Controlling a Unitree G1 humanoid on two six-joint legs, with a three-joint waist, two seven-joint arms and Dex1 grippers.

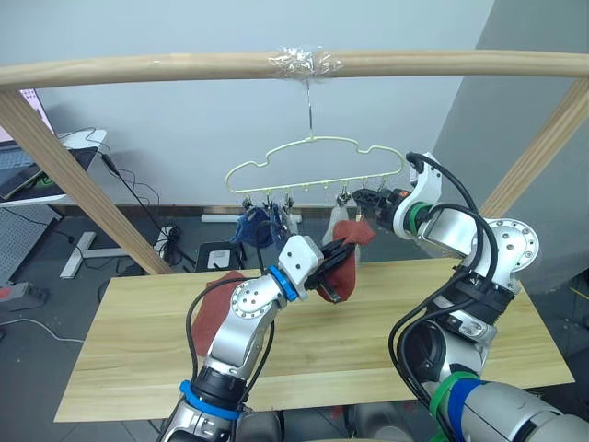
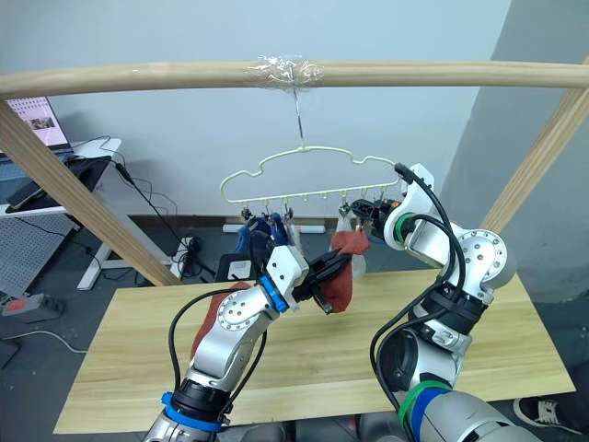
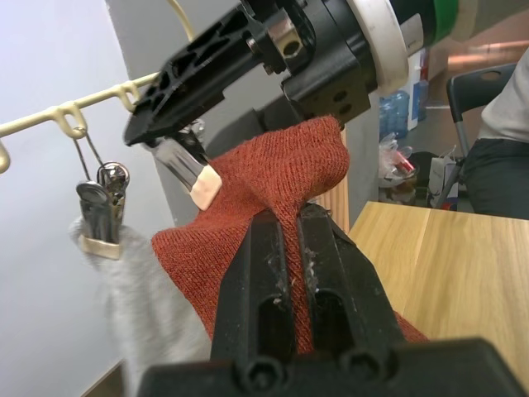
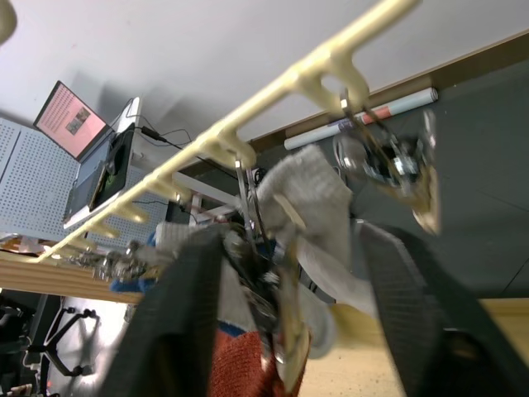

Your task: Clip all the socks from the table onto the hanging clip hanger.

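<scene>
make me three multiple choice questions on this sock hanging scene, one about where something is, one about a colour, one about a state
1. Where is the second rust-red sock?
A. on the table
B. on the pole
C. on the floor

2. What colour is the sock in the left tool?
A. blue
B. rust-red
C. grey

3. What state is the left tool in?
A. wide open
B. shut on nothing
C. shut on a sock

Answers: 1 A, it lies flat on the planks behind the left arm. 2 B, the left wrist view shows red knit between the fingers. 3 C, the fingers pinch the sock below the clip hanger.

head stereo pair looking down, wrist cameras close on clip hanger [image 1: 317,161]
</scene>
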